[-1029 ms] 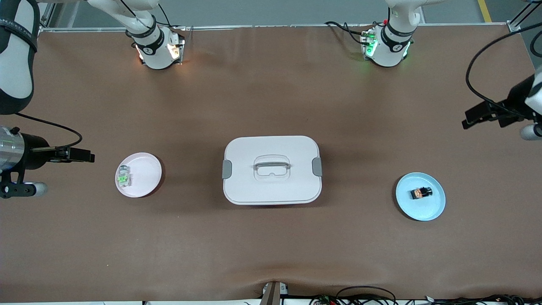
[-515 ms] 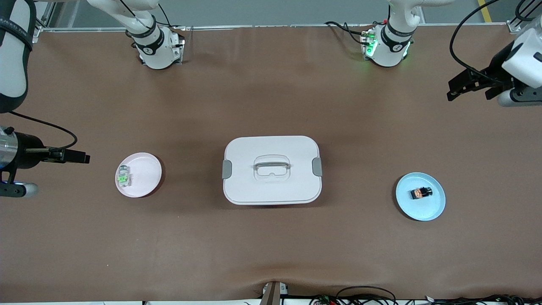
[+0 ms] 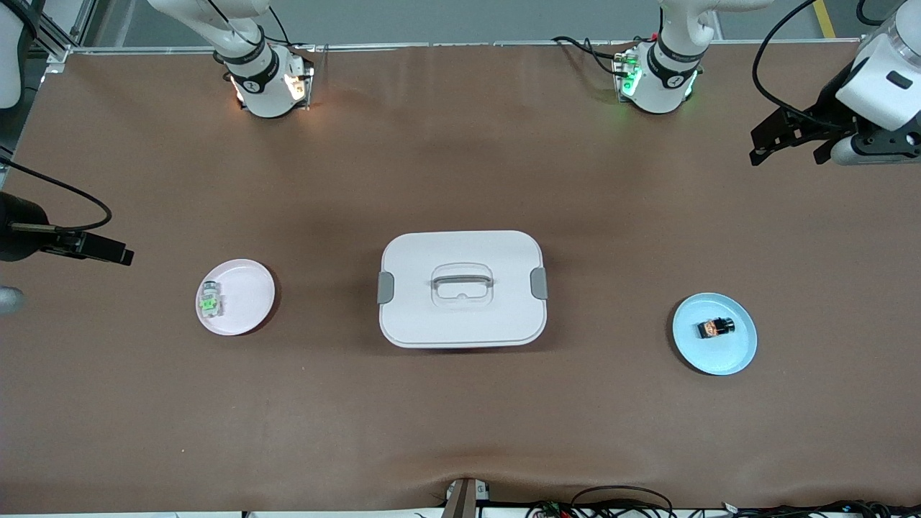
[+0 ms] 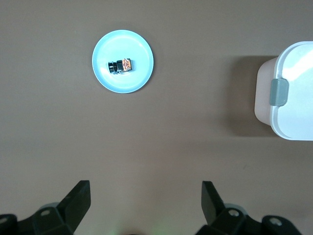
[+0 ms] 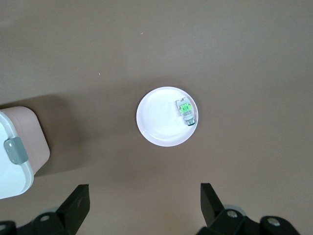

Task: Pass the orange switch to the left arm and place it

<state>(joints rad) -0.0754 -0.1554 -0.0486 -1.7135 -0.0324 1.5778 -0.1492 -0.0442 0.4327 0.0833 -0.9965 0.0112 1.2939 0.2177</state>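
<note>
Status: nothing transferred yet. Orange switch point(image 3: 715, 327) lies on the blue plate point(image 3: 741, 356), toward the left arm's end from the box point(image 3: 462, 288). Left gripper point(image 3: 786, 140) and right gripper point(image 3: 97, 248), both spread and empty, hang high over the counter point(image 3: 460, 417) ends. Pickup, handover and placing all remain.

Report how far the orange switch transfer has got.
Nothing is done yet: the orange switch lies on the blue plate toward the left arm's end, with the box between it and the pink plate. In hand: nothing; the left gripper and right gripper hang over bare table, jaws open. Left: pickup, handover, placement.
</note>
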